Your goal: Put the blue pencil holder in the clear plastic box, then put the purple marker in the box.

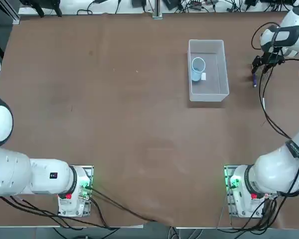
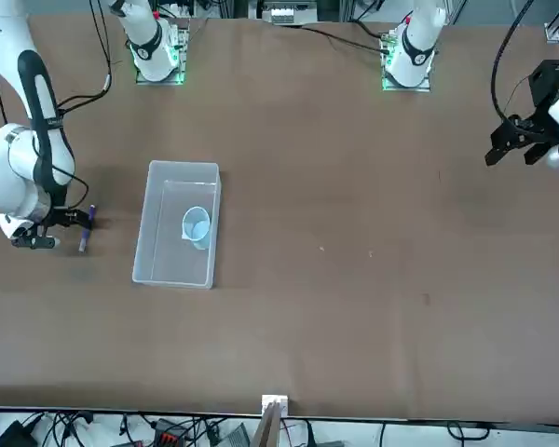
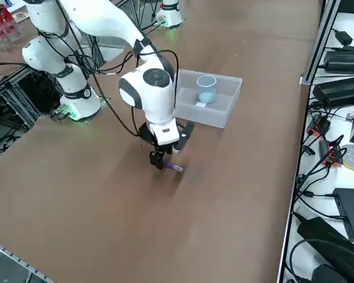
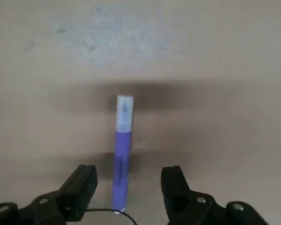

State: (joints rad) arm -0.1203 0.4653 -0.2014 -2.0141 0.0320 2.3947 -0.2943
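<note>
Right gripper (image 4: 126, 192) low over the table's right side, fingers wide apart, nothing held. Purple marker (image 4: 122, 157) between the fingers, touching neither. Blue cup (image 1: 197, 68) inside the clear box (image 1: 211, 92), to the left.

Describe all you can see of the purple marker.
The purple marker is a slim, smooth, plastic-looking stick: purple body, whitish end. It lies on the brown table, outside the box. The right gripper is over it, fingers open on either side, not gripping it.
</note>
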